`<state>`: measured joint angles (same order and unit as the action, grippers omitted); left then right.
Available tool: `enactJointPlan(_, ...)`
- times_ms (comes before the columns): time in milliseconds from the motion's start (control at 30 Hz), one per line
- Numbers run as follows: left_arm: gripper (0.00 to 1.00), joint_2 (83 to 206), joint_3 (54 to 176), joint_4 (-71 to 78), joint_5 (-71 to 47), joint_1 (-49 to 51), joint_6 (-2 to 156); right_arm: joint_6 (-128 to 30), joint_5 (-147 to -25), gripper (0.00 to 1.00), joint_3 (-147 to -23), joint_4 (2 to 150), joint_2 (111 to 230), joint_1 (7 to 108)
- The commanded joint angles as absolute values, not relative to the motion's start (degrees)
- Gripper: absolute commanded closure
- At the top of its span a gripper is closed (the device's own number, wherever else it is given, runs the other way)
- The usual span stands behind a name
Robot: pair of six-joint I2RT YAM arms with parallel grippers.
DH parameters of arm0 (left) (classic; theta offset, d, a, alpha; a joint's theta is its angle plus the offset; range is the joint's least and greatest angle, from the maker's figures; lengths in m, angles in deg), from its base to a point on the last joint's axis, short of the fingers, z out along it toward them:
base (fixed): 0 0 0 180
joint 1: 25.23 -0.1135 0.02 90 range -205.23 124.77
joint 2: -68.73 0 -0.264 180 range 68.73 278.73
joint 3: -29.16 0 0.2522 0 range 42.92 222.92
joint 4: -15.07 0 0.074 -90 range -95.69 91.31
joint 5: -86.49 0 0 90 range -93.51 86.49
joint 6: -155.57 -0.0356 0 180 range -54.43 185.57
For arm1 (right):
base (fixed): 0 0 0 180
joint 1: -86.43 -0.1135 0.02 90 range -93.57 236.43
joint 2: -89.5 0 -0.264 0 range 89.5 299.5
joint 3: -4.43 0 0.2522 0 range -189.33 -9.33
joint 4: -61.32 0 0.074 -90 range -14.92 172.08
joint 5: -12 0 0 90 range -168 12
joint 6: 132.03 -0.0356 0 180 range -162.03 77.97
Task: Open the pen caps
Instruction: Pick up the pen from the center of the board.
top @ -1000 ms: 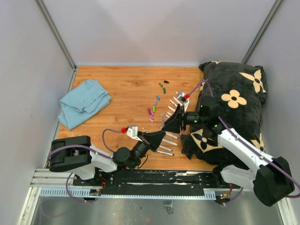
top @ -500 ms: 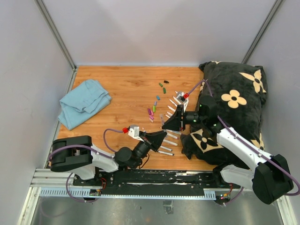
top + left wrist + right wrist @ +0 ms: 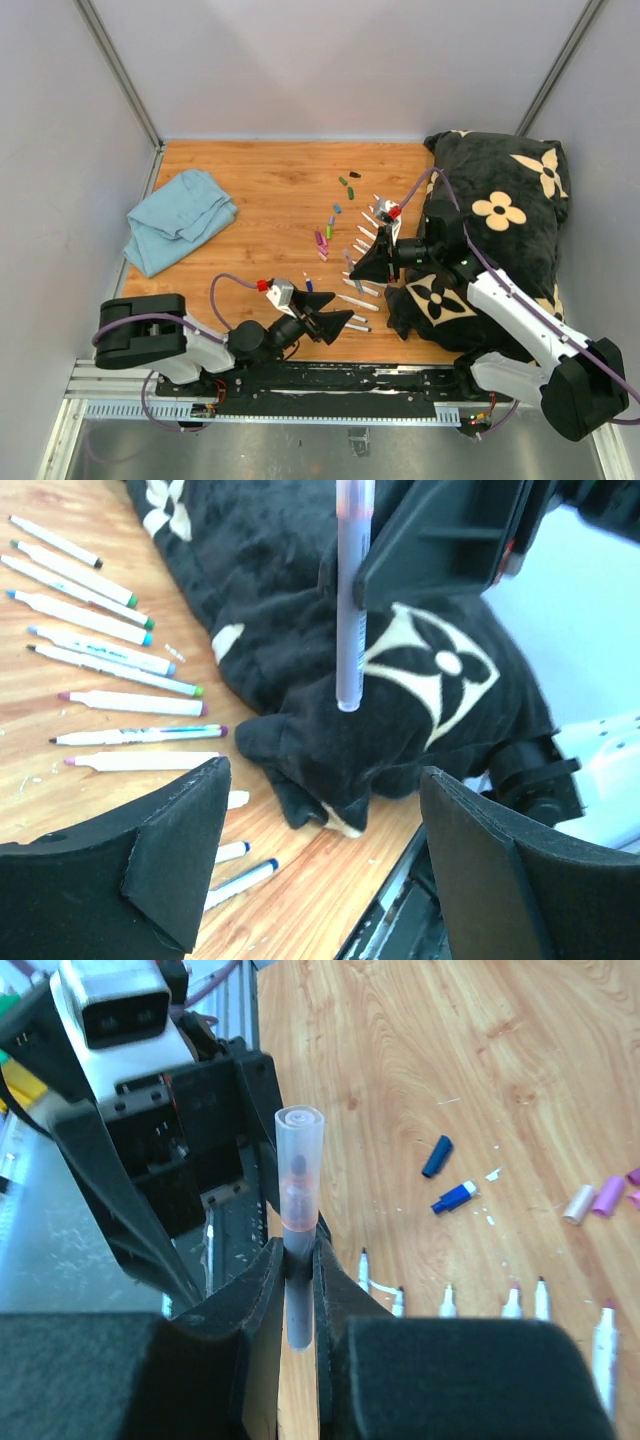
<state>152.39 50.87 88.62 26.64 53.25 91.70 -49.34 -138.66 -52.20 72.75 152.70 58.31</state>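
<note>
- Clamped between the fingers of the right gripper (image 3: 298, 1260): a slim marker (image 3: 299, 1310), standing upright, jaws pressed onto the barrel from both sides.
- Seated on the upper end of that marker: a translucent cap (image 3: 300, 1160), with a pinkish tip showing through it.
- Spread wide, with nothing between the fingers: the left gripper (image 3: 322, 790), low near the table's front edge, facing the held marker but apart from it.
- Scattered loose on the wooden table (image 3: 260, 190): pen caps (image 3: 350, 191) in green, black, blue, pink and purple, on the far side of the right gripper.
- Seen from the right wrist: two blue caps (image 3: 436, 1157) lying near each other, pink caps (image 3: 600, 1198) at the right edge.
- Laid side by side in a rough row: uncapped markers (image 3: 130, 702), coloured tips bare, between the two grippers and just beside the pillow.
- Heaped along the table's right side: a black pillow (image 3: 280, 600) with beige flower shapes, one corner reaching toward the marker row.
- Crumpled on the left part of the table, well apart from markers and caps: a light blue cloth (image 3: 180, 218).
</note>
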Motion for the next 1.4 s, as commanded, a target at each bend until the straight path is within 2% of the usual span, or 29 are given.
enactJointPlan(0, 0.20, 144.02, 48.77, 97.18, 23.51, 51.39, 92.07, -37.99, -136.54, 0.99, -54.40, 80.18, 150.06, 57.78)
enactJointPlan(167, 0.20, 129.95, 51.41, 74.81, 16.74, 45.33, 99.40, -34.26, -134.42, 0.99, -55.49, 83.48, 150.60, 57.69)
enactJointPlan(367, 0.23, 121.79, 60.41, 50.28, 20.19, 45.08, 101.59, -33.16, -133.99, 0.99, -55.74, 84.30, 150.92, 57.34)
enactJointPlan(533, 0.33, 126.57, 72.34, 29.54, 28.60, 45.11, 107.22, -32.98, -133.85, 0.99, -55.87, 84.39, 150.85, 57.37)
enactJointPlan(633, 0.48, 131.95, 77.90, 22.70, 31.72, 45.11, 110.42, -32.98, -133.82, 0.99, -55.82, 84.44, 150.84, 57.35)
enactJointPlan(700, 0.60, 134.90, 81.21, 19.00, 33.32, 45.13, 112.61, -32.98, -133.89, 0.99, -55.85, 84.48, 150.88, 57.39)
enactJointPlan(733, 0.61, 135.98, 82.51, 17.54, 33.79, 45.11, 113.20, -32.98, -133.89, 0.99, -55.84, 84.48, 150.93, 57.34)
enactJointPlan(967, 0.60, 140.71, 87.40, 14.69, 35.92, 45.19, 113.70, -33.06, -134.07, 0.99, -55.84, 84.49, 150.86, 57.34)
enactJointPlan(1233, 0.60, 140.83, 87.65, 14.70, 38.84, 45.18, 112.47, -33.15, -134.38, 0.99, -55.86, 84.53, 150.77, 57.30)
enactJointPlan(1267, 0.62, 141.17, 87.80, 15.04, 38.78, 45.17, 112.20, -33.15, -134.36, 0.99, -55.84, 84.49, 150.72, 57.33)
enactJointPlan(1367, 0.81, 142.29, 88.58, 15.12, 38.59, 45.20, 111.56, -33.16, -134.33, 0.99, -55.83, 84.48, 150.67, 57.29)
